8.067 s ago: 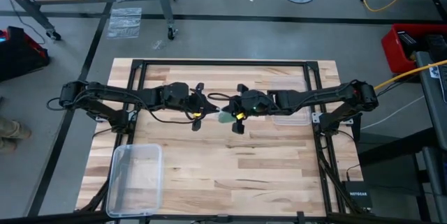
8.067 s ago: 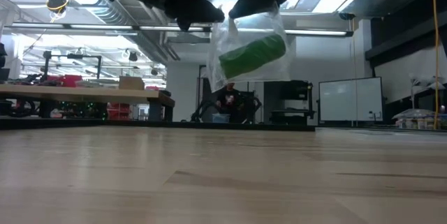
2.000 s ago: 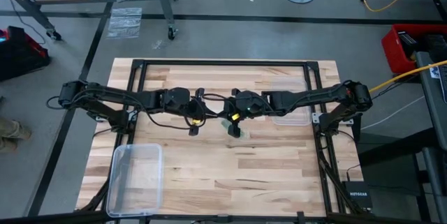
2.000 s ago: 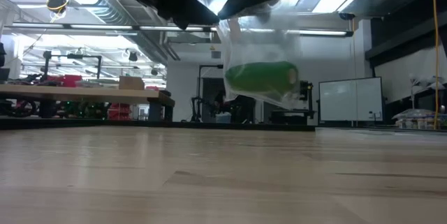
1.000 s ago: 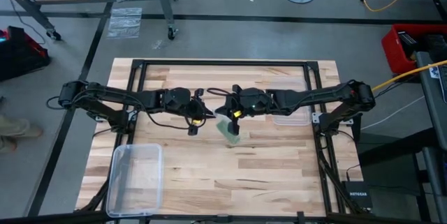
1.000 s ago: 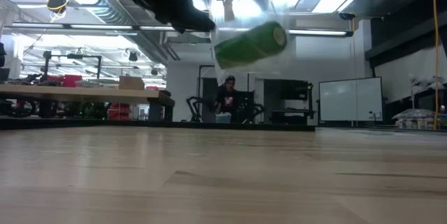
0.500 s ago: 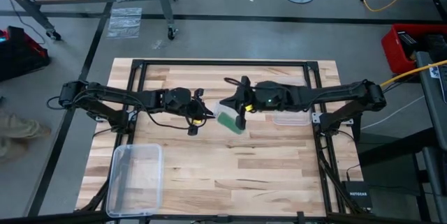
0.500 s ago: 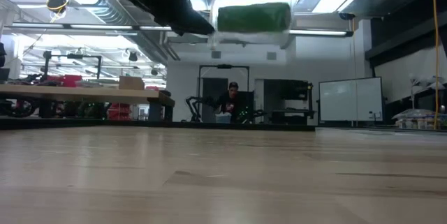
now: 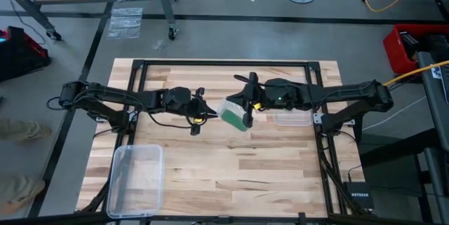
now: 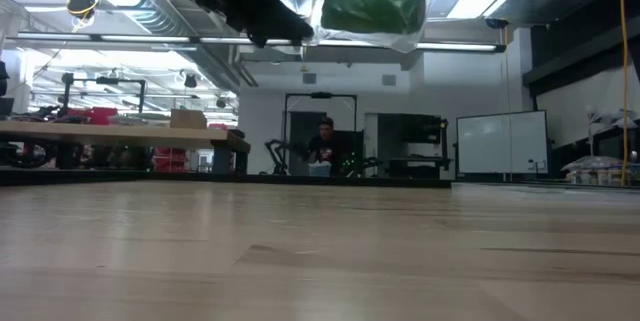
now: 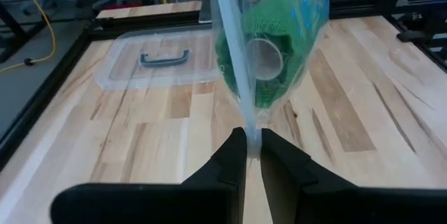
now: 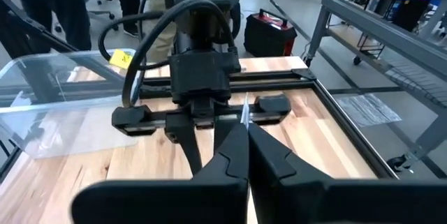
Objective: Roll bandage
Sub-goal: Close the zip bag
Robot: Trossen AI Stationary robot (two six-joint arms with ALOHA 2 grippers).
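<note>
**Bandage not yet out of its bag**

Table (image 9: pixel 210 169) first: a clear box (image 9: pixel 137 179) sat at its near left corner, seemingly empty, and a clear lid (image 11: pixel 157 60) lay apart. Above the middle hung a plastic bag (image 10: pixel 372 6) holding the bandage (image 10: pixel 372 11), a green roll. The right gripper (image 12: pixel 243 130), clenched, pinched one bag edge; the left gripper (image 11: pixel 253 144), fingers nearly together, pinched another. Unpacking looked to be the step. Next, the roll must be tipped or drawn out.
</note>
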